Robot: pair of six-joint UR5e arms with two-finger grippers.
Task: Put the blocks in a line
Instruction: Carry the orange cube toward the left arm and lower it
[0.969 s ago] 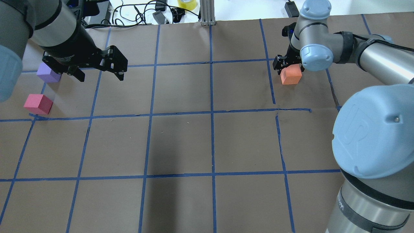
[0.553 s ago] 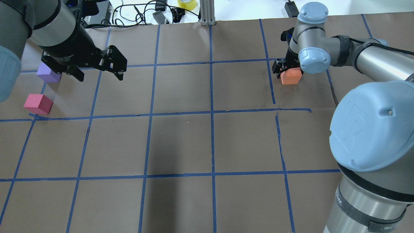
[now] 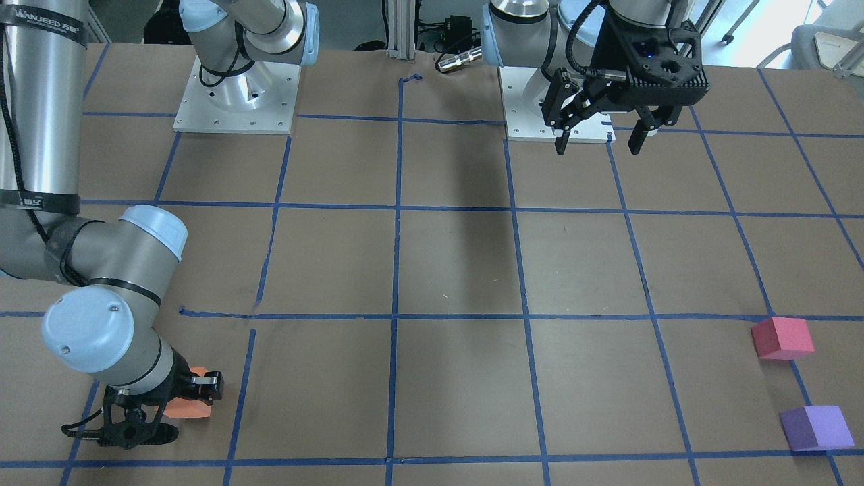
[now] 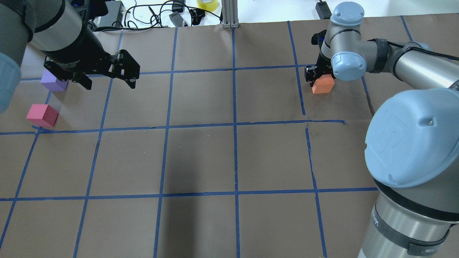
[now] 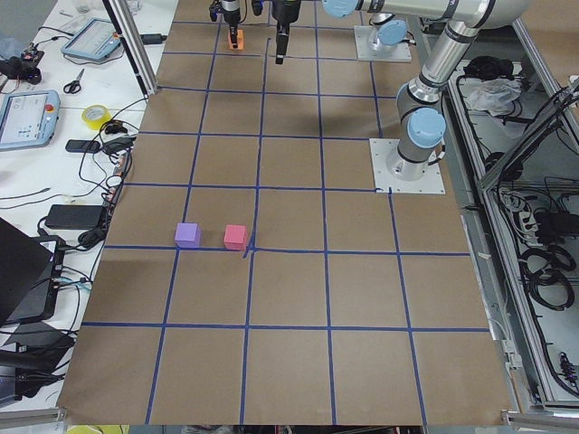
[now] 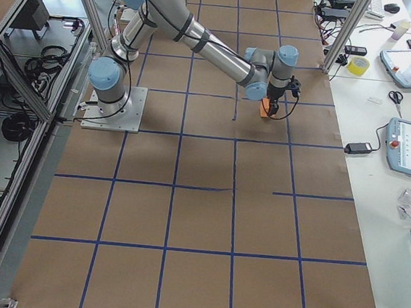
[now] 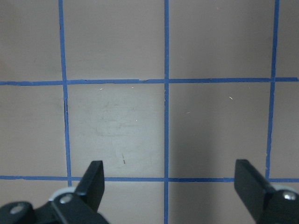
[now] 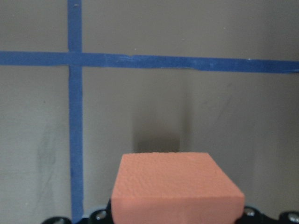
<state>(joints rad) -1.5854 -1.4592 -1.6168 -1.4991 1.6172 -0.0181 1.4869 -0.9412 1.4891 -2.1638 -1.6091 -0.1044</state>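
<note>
Right arm stretched low, right gripper (image 4: 315, 76) straddling the orange block (image 4: 323, 86) near the table's (image 4: 200, 154) far edge; it grips the block. Left gripper (image 4: 110, 85) hangs spread wide high above the table.

The left arm is reaching in from the upper left of the overhead view. It is holding the left gripper (image 4: 110, 83) aloft, its 2 fingers (image 7: 95, 179) pointing down and spread wide. The right arm is stretching across the upper right, its wrist bending downward. It is carrying the right gripper (image 4: 312, 76) down low, and its jaws are closed on the orange block.
</note>
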